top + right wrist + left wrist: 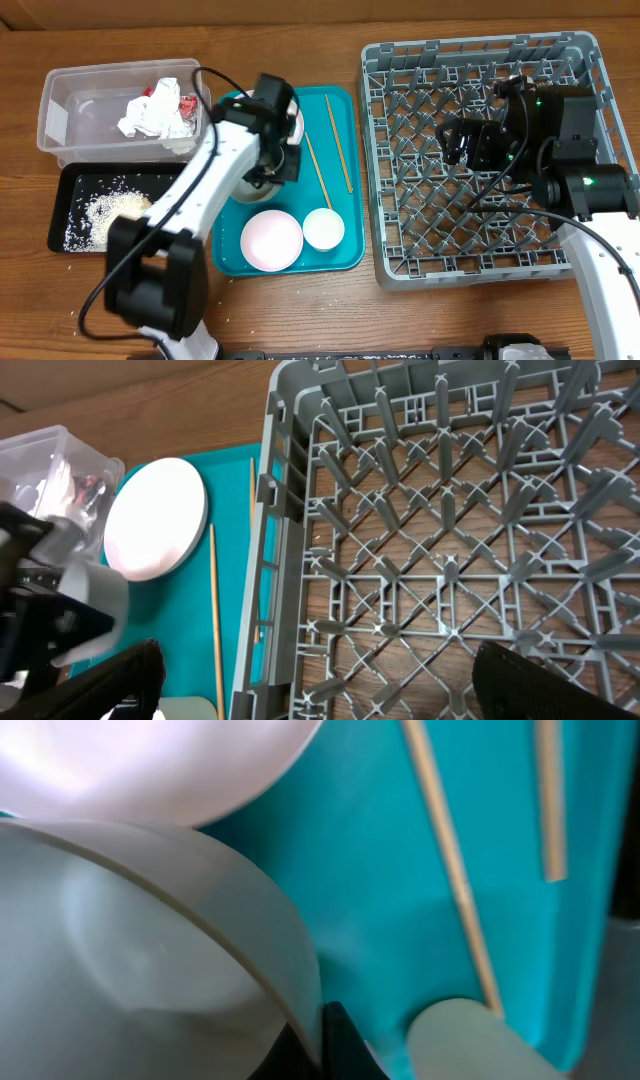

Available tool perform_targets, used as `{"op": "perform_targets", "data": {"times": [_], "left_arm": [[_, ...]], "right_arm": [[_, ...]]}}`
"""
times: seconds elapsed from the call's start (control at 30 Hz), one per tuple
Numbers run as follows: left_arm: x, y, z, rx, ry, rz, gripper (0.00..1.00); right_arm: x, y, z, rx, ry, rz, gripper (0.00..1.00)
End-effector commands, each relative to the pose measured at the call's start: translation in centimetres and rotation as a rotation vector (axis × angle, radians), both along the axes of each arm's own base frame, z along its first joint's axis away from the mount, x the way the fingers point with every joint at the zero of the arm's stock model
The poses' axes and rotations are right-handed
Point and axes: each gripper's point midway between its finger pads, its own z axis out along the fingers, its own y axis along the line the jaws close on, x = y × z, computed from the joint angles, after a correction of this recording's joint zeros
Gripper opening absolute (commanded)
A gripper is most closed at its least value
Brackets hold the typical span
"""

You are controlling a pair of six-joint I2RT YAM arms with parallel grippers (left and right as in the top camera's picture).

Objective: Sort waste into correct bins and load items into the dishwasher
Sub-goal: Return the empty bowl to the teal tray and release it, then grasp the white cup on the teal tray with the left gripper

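The left gripper (277, 152) has its jaws pinched on the rim of the bowl (150, 950), which hangs just below them over the tray (345, 150). A good lift would go straight up, clear of the chopsticks (450, 870) beside the jaws. The bowl is then let go on the tray, beside the rack (372, 150) under the wide-open jaws of the right gripper (335, 682).

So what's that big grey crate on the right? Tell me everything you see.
The dish rack is a square grey plastic crate with open grid walls and a lattice floor of upright pegs. It lies flat on the wooden table, close beside the teal tray. No dishes are in it; the right gripper, open, hangs above it.
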Motion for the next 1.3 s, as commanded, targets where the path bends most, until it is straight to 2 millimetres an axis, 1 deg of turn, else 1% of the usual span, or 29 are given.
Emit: {"op": "perform_targets", "data": {"times": [0.0,0.07,0.13,0.2,0.23,0.3,0.33,0.4,0.47,0.5,0.53,0.6,0.63,0.7,0.8,0.9,1.07,1.2,1.23,1.27], "left_arm": [[-0.2,1.2,-2.1,0.088,0.041,-0.022,0.04],[-0.3,1.2,-2.9,0.095,0.063,-0.022,0.04],[-0.3,1.2,-3.1,0.097,0.07,-0.022,0.06],[-0.3,1.2,-2.8,0.095,0.066,-0.022,0.11],[-0.2,1.2,-2.6,0.094,0.062,-0.022,0.15],[0.0,1.2,-1.7,0.093,0.058,-0.021,0.26],[0.1,1.1,-1.0,0.092,0.056,-0.021,0.3],[0.4,1.0,0.4,0.089,0.051,-0.025,0.35],[0.7,0.6,1.9,0.073,0.042,-0.053,0.38],[0.8,0.1,2.6,0.055,0.039,-0.084,0.39],[0.8,-1.0,3.6,0.012,0.033,-0.151,0.42],[0.3,-2.8,4.6,-0.063,0.033,-0.274,0.48],[-0.2,-3.7,4.7,-0.094,0.037,-0.338,0.52],[-1.2,-5.0,4.4,-0.116,0.054,-0.44,0.55],[-2.7,-5.8,3.2,-0.104,0.095,-0.517,0.56],[-4.4,-6.4,1.8,-0.093,0.142,-0.547,0.56],[-6.0,-6.3,0.2,-0.079,0.192,-0.56,0.55],[-6.8,-5.9,-0.7,-0.071,0.223,-0.55,0.48],[-6.9,-5.8,-0.8,-0.071,0.226,-0.549,0.43],[-6.8,-5.8,-1.0,-0.071,0.226,-0.545,0.36]], "right_arm": [[0.4,0.0,1.0,0.005,-0.025,-0.001,1.0],[0.4,0.0,1.0,0.005,-0.025,-0.001,1.0],[0.4,0.0,1.0,0.005,-0.025,-0.001,1.0],[0.4,0.0,1.0,0.005,-0.025,-0.001,1.0],[0.4,0.0,1.0,0.005,-0.025,-0.001,1.0],[0.4,0.0,1.0,0.005,-0.026,-0.001,1.0],[0.4,0.0,1.0,0.005,-0.026,-0.001,1.0],[0.4,0.0,1.0,0.005,-0.026,-0.001,1.0],[0.4,0.0,1.0,0.005,-0.026,-0.001,1.0],[0.4,0.0,1.0,0.005,-0.026,-0.001,1.0],[0.4,0.0,1.0,0.005,-0.026,-0.001,1.0],[0.4,0.0,1.0,0.005,-0.026,-0.001,1.0],[0.4,0.0,1.0,0.005,-0.026,-0.001,1.0],[0.4,0.0,1.0,0.005,-0.026,-0.001,1.0],[0.4,0.0,1.0,0.005,-0.026,-0.001,1.0],[0.4,0.0,1.0,0.005,-0.025,-0.001,1.0],[0.4,0.0,1.0,0.005,-0.025,-0.001,1.0],[0.4,0.0,1.0,0.005,-0.026,-0.001,1.0],[0.4,0.0,1.0,0.005,-0.026,-0.001,1.0],[0.4,0.0,1.0,0.005,-0.025,-0.001,1.0]]}}
